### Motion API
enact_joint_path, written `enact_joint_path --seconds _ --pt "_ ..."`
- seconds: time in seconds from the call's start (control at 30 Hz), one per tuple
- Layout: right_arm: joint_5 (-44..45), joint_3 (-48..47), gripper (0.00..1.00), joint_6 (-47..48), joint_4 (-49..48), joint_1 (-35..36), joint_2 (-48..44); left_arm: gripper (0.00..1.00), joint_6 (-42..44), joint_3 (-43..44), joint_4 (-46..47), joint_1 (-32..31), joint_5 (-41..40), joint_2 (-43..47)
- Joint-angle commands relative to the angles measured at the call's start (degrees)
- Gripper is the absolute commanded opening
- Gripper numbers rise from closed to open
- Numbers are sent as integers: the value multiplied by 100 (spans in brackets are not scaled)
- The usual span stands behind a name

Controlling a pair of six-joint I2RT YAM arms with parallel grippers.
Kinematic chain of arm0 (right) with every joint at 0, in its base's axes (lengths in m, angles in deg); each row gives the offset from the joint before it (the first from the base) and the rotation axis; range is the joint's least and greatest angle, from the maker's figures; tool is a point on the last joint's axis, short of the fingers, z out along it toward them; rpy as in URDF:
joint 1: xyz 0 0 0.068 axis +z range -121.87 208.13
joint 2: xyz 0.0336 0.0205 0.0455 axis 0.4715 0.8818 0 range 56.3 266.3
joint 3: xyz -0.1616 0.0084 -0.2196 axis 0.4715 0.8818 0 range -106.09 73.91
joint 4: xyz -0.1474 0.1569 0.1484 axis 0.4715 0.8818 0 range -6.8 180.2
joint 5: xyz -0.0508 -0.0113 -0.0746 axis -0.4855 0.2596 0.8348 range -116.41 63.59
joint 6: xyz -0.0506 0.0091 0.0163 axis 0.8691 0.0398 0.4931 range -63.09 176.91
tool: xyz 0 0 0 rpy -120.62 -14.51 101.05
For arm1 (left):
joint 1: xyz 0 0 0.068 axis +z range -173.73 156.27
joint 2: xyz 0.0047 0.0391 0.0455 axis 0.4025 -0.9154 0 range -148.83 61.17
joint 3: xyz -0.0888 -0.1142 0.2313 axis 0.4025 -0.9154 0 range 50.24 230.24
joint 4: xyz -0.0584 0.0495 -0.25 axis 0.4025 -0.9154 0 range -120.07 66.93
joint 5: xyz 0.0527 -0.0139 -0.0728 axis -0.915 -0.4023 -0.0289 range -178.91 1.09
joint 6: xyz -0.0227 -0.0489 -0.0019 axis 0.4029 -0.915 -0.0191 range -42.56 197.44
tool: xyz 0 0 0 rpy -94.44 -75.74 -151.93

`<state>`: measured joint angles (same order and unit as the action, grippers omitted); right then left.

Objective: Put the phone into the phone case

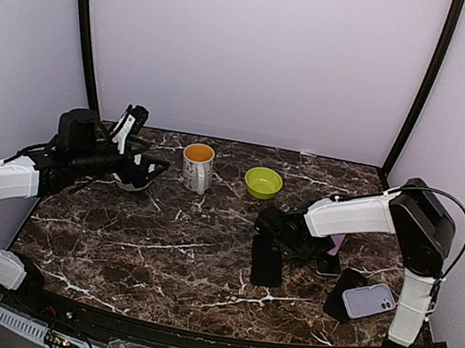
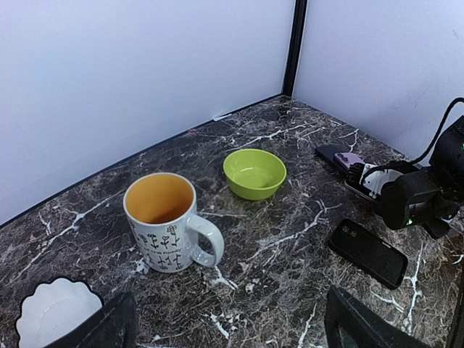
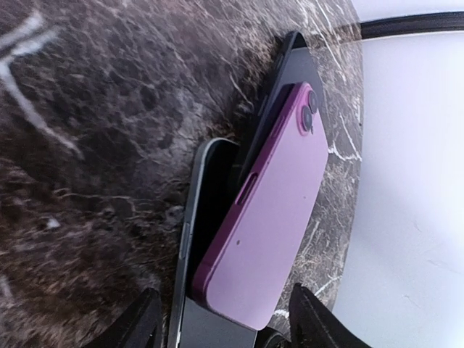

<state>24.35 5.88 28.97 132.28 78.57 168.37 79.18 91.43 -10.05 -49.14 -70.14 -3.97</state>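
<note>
Item under inspection: the purple phone (image 3: 268, 210). It lies near the right edge of the counter (image 1: 157, 242), about midway between the near and far edges. It lies back uppermost with its twin lenses at the far end, and is propped at a tilt on a dark slab (image 3: 210, 181), one long edge raised.

Handling, as judged: a thin, rigid body with a smooth, glossy back, so light enough for one arm but slippery and easily cracked. The best hold is across the two long edges, clear of the side buttons and the lenses. The raised edge gives one finger a way in.

Right gripper (image 3: 225, 301): fingers (image 3: 141, 319) part-way apart, astride the phone's near end and the slab under it. Nothing is lifted, and whether the pads touch cannot be confirmed from the wrist view.

Left gripper (image 2: 228, 304): fingers spread wide and empty, over the far left of the counter beside the white bowl (image 2: 51, 312).

A lavender shell (image 1: 370, 299) by the near right corner appears to be the phone case, though the view is too small to be sure. A black phone (image 1: 267, 261) lies flat further in from the right edge.

Surface: dark veined stone, hard and polished — it will not cushion a drop, and flat items will slide on it.

Room: plain pale walls enclose three sides, and the right wall stands close behind the phone, so approach from that side is tight. The mug (image 1: 198, 166) and green bowl (image 1: 263, 182) sit near the far edge, well apart from the work.
</note>
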Motion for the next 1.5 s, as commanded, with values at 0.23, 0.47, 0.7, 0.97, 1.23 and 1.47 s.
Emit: enact_joint_path --seconds 0.23,0.47,0.7,0.97,1.23,1.47 --pt "1061 -381 46 -40 428 38 587 91 68 -76 -14 -42 117 -15" --pt "1305 -549 39 78 401 22 813 91 113 -85 -18 -35 126 -3" --pt "1381 -521 35 40 467 -7 1034 92 99 -94 6 -39 187 -11" --pt "1517 -490 23 108 411 -130 1118 92 106 -101 8 -36 206 -16" --pt "1564 -738 0 -112 854 -113 913 92 108 -102 8 -40 230 -33" --pt "1780 -1369 0 -648 1812 -8 355 92 99 -102 12 -41 216 -47"
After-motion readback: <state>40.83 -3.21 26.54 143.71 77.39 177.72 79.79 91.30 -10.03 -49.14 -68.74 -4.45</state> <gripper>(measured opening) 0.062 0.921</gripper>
